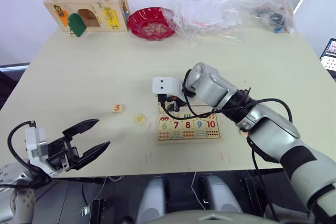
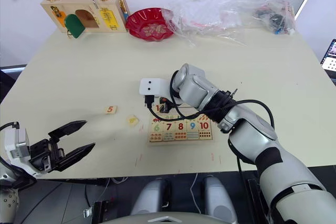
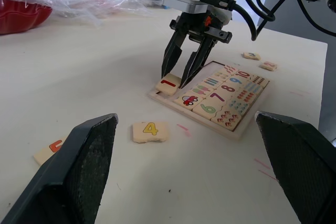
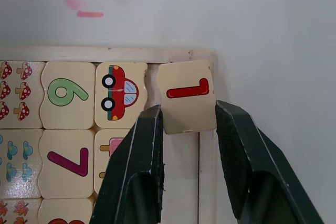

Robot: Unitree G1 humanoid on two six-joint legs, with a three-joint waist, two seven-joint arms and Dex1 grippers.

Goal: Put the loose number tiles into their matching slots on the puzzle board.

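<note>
The puzzle board (image 1: 202, 134) lies near the table's front edge, with tiles 6 to 10 in its lower row. My right gripper (image 4: 185, 113) is shut on the red number 1 tile (image 4: 186, 95), which sits tilted over the corner slot (image 4: 181, 156) and the board's rim. Left of the board, the yellow 4 tile (image 1: 139, 118) and the orange 5 tile (image 1: 117, 108) rest flat on the table. Two more loose tiles (image 3: 252, 55) (image 3: 269, 66) lie past the board's other end. My left gripper (image 1: 89, 137) hovers open at the front left, well away from the tiles.
At the back left stands a wooden box with coloured doors (image 1: 86, 10). A red bowl (image 1: 151, 23) and crumpled plastic bags (image 1: 231, 9) sit beside it along the far edge. The table's front edge (image 1: 157, 174) runs just below the board.
</note>
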